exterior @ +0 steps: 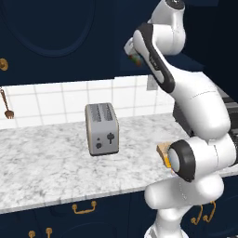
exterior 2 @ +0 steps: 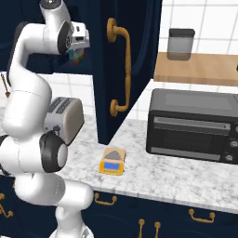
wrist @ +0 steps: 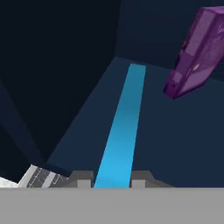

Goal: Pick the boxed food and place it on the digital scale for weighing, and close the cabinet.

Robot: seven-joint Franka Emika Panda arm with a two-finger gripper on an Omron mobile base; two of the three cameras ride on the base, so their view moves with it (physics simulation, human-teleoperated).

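Observation:
Up inside the open navy cabinet (wrist: 74,78), my gripper (wrist: 113,177) has its two fingertips (wrist: 83,178) pressed against both sides of the boxed food (wrist: 122,127), which appears edge-on as a teal-blue strip running away over the cabinet floor. From the base, the boxed food (exterior 2: 76,55) shows as coloured patches just under my hand, beside the cabinet's open door (exterior 2: 118,69) with its long brass handle. The boxed food (exterior: 135,58) peeks out behind my forearm. The small orange digital scale (exterior 2: 113,161) sits on the counter below the door; the digital scale (exterior: 162,151) is half hidden by my elbow.
A taller purple box (wrist: 197,52) stands in the cabinet to the right of the carton. A silver toaster (exterior: 102,128) is on the marble counter (exterior: 42,162). A black toaster oven (exterior 2: 193,125) sits right of the scale, under a wooden shelf with a grey canister (exterior 2: 180,44).

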